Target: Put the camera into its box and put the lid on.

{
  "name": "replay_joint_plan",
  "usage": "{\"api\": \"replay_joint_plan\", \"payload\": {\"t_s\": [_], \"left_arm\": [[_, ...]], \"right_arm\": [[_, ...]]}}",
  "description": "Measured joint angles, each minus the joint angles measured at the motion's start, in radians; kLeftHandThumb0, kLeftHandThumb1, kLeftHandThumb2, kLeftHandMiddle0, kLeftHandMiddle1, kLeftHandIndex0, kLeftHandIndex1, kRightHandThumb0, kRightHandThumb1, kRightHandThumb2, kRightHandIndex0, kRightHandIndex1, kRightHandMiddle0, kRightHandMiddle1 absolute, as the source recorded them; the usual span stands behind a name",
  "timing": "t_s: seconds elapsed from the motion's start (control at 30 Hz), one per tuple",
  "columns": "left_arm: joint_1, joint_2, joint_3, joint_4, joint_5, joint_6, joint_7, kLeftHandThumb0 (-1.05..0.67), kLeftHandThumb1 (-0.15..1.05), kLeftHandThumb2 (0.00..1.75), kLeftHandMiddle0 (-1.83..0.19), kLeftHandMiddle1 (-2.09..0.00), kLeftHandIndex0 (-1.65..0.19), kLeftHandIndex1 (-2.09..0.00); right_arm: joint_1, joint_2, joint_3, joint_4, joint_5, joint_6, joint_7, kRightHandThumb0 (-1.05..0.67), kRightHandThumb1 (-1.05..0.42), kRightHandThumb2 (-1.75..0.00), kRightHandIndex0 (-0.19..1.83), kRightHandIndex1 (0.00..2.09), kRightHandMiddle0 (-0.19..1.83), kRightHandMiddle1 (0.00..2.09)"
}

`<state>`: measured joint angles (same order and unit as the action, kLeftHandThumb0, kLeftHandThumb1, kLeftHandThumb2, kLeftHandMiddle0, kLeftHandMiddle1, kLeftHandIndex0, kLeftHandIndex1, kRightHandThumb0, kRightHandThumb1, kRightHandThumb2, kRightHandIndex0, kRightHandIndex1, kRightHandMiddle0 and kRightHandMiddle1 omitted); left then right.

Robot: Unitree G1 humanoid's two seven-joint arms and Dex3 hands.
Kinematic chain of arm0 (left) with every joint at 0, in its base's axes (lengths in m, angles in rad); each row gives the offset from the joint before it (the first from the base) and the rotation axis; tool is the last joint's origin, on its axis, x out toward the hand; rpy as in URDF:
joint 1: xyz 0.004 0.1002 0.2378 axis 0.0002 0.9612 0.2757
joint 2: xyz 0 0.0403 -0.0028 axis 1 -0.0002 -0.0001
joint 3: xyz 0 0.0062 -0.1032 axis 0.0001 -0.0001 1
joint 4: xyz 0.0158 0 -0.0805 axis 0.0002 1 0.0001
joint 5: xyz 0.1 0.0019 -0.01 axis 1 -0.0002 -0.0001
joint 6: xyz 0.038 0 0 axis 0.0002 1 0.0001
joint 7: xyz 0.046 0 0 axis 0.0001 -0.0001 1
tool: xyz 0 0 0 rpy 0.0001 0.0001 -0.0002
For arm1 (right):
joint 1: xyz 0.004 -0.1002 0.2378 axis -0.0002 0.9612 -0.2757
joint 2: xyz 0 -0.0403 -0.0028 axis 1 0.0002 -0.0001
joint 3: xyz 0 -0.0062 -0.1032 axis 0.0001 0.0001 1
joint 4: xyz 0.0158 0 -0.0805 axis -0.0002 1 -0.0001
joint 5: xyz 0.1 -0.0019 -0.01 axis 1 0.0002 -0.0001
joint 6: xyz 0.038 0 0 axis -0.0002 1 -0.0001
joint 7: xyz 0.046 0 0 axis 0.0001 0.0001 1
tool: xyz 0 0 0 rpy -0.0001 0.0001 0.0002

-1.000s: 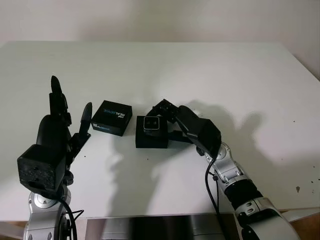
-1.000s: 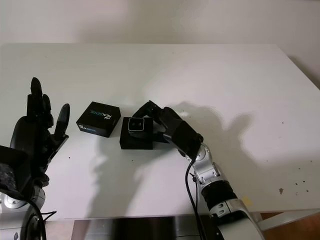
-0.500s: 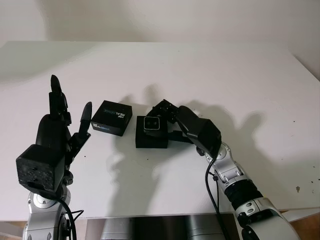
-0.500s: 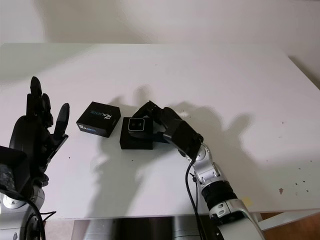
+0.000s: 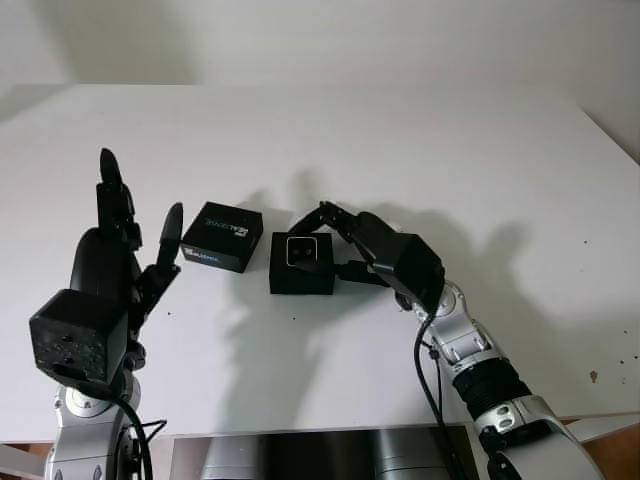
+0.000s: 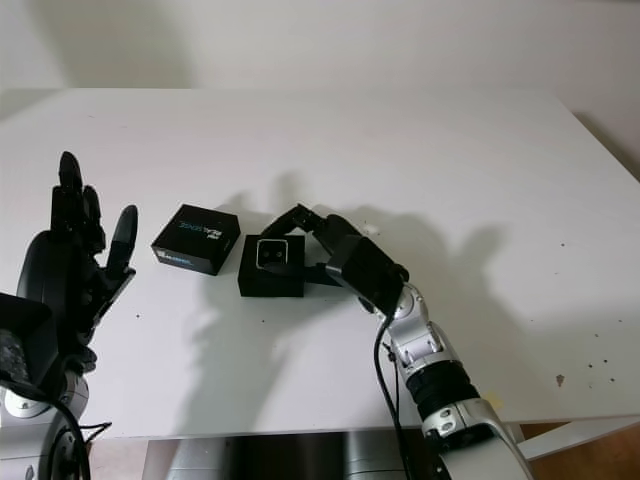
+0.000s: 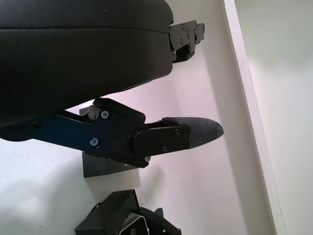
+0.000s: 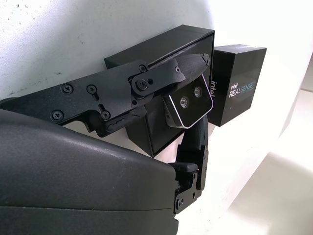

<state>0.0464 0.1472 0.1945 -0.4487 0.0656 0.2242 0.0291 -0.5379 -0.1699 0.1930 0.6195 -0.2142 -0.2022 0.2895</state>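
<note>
A plain test room or lab, by the look of it: a bare white tabletop (image 5: 420, 150) stands against an unadorned pale wall (image 5: 330, 40).

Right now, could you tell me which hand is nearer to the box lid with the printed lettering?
Right. The left hand is raised, open, some way off from the lid on its outer side. The right hand is nearer, across the open box, fingers around the camera.

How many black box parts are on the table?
2. The open box stands at the table's middle with the camera in it, the right robot hand on the camera. The lid lies apart, between that box and the open left robot hand.
</note>
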Motion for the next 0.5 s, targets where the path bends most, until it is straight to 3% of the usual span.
{"api": "replay_joint_plan", "payload": {"t_s": [0.37, 0.5], "left_arm": [[0.000, -0.002, -0.001, 0.000, 0.006, -0.001, 0.002, -0.60, 1.05, 0.47, 0.17, -0.05, 0.19, -0.02], [0.000, -0.002, -0.003, 0.000, 0.009, -0.001, 0.003, -0.60, 1.05, 0.48, 0.17, -0.06, 0.19, -0.01]], "right_arm": [[0.018, -0.003, -0.001, -0.025, 0.000, 0.003, -0.007, -0.66, -0.92, -0.06, -0.18, 0.03, -0.02, 0.04], [0.027, -0.004, -0.011, -0.034, 0.014, 0.002, -0.019, -0.68, -1.00, -0.08, -0.19, 0.00, -0.16, 0.01]]}}
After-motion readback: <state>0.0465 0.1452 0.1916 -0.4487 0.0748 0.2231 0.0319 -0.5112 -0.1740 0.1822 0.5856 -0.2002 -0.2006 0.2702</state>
